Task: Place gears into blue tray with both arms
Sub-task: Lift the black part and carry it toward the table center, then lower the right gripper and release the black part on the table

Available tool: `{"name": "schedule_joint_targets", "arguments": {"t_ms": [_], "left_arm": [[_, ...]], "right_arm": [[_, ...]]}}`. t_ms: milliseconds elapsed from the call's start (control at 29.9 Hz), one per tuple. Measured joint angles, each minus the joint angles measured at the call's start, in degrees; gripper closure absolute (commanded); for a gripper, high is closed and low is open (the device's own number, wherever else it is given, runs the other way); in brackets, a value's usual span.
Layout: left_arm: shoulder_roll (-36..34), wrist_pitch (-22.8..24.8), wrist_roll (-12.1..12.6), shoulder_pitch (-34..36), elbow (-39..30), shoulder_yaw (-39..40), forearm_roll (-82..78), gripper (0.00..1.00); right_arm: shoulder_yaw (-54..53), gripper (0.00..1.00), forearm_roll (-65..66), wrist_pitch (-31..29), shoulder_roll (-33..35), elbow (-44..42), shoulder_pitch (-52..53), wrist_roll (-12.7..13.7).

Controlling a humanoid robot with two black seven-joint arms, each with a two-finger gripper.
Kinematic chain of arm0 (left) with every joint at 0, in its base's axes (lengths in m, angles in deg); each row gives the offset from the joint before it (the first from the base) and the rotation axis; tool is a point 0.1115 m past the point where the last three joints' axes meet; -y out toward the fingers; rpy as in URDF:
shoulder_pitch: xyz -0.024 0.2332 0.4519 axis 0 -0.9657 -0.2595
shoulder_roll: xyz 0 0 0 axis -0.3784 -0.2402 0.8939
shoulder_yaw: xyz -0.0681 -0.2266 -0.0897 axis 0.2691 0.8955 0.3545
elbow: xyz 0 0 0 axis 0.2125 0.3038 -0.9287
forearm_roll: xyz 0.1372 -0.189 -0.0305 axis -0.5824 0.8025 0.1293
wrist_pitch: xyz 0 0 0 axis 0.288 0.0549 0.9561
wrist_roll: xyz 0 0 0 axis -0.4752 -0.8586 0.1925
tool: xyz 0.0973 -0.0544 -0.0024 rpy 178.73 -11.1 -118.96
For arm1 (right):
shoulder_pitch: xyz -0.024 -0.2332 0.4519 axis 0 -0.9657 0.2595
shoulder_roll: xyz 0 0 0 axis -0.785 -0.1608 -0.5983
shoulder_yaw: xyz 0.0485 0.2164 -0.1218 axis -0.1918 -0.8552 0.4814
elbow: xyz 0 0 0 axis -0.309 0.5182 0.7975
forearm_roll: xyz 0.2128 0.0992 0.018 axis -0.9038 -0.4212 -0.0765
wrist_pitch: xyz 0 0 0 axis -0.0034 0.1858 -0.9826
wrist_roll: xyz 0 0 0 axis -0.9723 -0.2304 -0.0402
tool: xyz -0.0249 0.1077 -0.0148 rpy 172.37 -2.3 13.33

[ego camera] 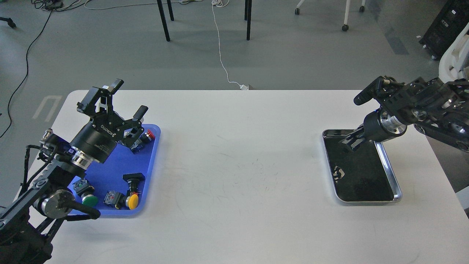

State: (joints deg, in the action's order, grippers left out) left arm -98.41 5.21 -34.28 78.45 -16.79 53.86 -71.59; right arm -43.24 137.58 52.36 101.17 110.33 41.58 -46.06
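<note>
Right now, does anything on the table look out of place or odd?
Yes. The blue tray holds push-button switches with red, green and yellow caps, lying scattered on their sides, and I can see no gears there. The metal tray on the right shows only small pale marks that I cannot identify.

So the desk [238, 176] has the blue tray [154, 146] way over on the left with push-button switches [130, 190] sitting in it, and the metal tray [388, 168] well apart on the right. Left hand [128, 97] hangs over the blue tray's far end, right hand [350, 141] over the metal tray's far end.
</note>
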Motion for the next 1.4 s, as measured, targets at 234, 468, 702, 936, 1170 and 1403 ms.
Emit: {"name": "schedule_joint_targets", "arguments": {"t_ms": [234,468,702,936,1170,1403], "left_arm": [[-0.9,0.0,0.0,-0.05,-0.15,0.0,0.0,0.02],[-1.44,0.0,-0.05,-0.48,-0.64,0.0,0.07,0.02],[-1.57,0.0,-0.14,-0.67,-0.72,0.0,0.09,0.02],[-1.73,0.0,-0.14,-0.75,-0.88,0.06,0.09,0.02],[-1.7,0.0,-0.15,-0.89,-0.88,0.01,0.09,0.02],[-1.67,0.0,-0.15,-0.93,-0.88,0.0,0.09,0.02]], "right_arm": [[0.14,0.86,-8.72,-0.12,-9.35,0.75,2.25,-0.01],[0.37,0.86,-13.25,-0.19,-19.79,-1.54,2.31,-0.02],[2.84,0.86,-17.67,0.19,-27.97,-4.37,1.64,-0.04],[3.07,0.86,-21.86,0.47,-29.17,-6.16,0.53,-0.02],[3.17,0.86,-23.14,0.73,-29.21,-6.35,-2.13,-0.03],[3.39,0.84,-23.15,1.59,-29.21,-7.13,-3.69,-0.02]]}}
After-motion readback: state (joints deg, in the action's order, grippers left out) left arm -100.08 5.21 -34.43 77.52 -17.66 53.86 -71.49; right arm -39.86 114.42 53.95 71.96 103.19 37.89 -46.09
